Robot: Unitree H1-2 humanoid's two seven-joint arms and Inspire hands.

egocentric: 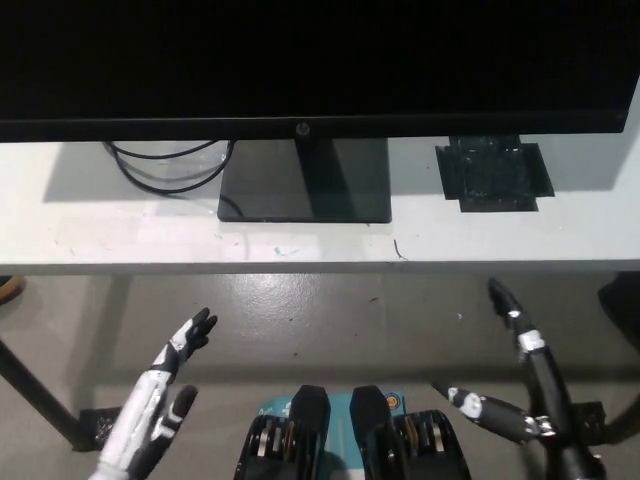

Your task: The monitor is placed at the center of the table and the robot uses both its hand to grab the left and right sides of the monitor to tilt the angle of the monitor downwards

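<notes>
At twelve o'clock, the monitor (320, 60) is seen filling the top of the head view, its dark screen reaching past both side edges of the picture. It is carried on a flat black base (305, 192) set near the middle of the white table (120, 240), presumably so both sides can be reached evenly. The screen's side edges are cut off by the frame, so its present tilt cannot be judged. A looped cable (170, 168) is lying at about eleven o'clock to the left of the base. A patch of black tape (494, 176) is noted at one o'clock on the table. At seven o'clock the white left hand (165, 395) is held below the table edge, released, fingers spread, nothing grasped. At five o'clock the black right hand (510, 385) is likewise open and empty. Both are well apart from the monitor; the grab is not yet made.
</notes>
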